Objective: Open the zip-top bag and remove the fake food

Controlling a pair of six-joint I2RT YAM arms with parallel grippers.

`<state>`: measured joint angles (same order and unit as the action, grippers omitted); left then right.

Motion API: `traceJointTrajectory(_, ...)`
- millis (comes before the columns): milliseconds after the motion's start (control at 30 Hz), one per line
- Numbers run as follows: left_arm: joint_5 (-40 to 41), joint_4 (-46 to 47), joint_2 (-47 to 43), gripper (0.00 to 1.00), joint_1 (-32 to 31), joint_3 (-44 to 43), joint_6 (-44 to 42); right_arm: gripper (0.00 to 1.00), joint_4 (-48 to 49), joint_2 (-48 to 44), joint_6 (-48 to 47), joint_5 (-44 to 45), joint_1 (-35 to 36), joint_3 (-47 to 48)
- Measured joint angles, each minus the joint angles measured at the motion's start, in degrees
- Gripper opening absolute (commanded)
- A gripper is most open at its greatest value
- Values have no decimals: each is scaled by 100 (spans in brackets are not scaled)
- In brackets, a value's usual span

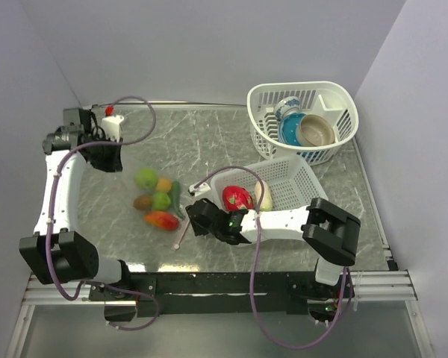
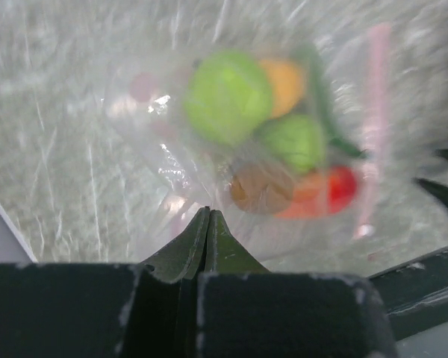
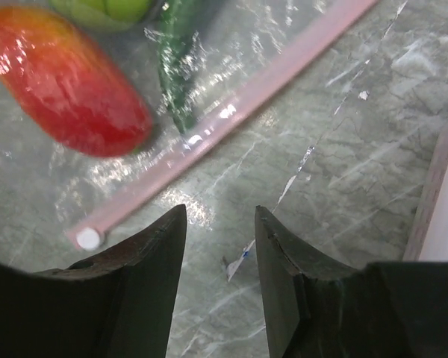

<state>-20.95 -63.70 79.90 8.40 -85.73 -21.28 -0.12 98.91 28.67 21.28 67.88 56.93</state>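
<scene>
Left hand [image 2: 209, 216] pinching zip-top bag [image 2: 145, 168]; right hand [image 3: 220, 216] spread; fake food [image 2: 228, 97] blurred.

Looks past the dark two-finger right gripper [image 3: 220, 246], jaws apart above grey marbled tabletop [image 3: 343, 149]. Shows a clear soft plastic zip-top bag [image 3: 231, 45] beyond, pink zip strip [image 3: 231, 113] diagonal, red-orange oblong plastic fruit [image 3: 67, 82] and dark green vegetable [image 3: 175, 67] inside.

The zip-top bag [image 3: 216, 74] is clear glossy film, the fake food [image 1: 160, 200] shiny plastic, the table [image 1: 209, 142] polished stone-look
</scene>
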Motion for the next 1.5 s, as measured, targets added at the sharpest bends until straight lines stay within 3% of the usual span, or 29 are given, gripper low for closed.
traceJointTrajectory(233,1419,1178,295,1,2,1812,-48,52,57,195,-68,9,0,-15)
traceJointTrajectory(633,2846,2986,1440,1,-328,2496,-46,52,219,424,-289,11,-4,-85)
traceJointTrajectory(967,2962,3182,1556,1,-1099,2575,181,53,330,737,-501,-168,-4,332)
traceJointTrajectory(1100,2962,3250,1556,1,-1141,2649,280,63,393,752,-540,-267,-4,487)
traceJointTrajectory(1267,2962,3281,1556,1,-1156,2680,315,65,466,796,-560,-328,-4,520)
traceJointTrajectory(1400,2940,3274,1556,1,-1156,2680,343,65,439,1266,-560,-337,-4,901)
traceJointTrajectory(1500,2916,3265,1519,1,-1156,2702,358,54,509,1499,-592,-321,-2,1038)
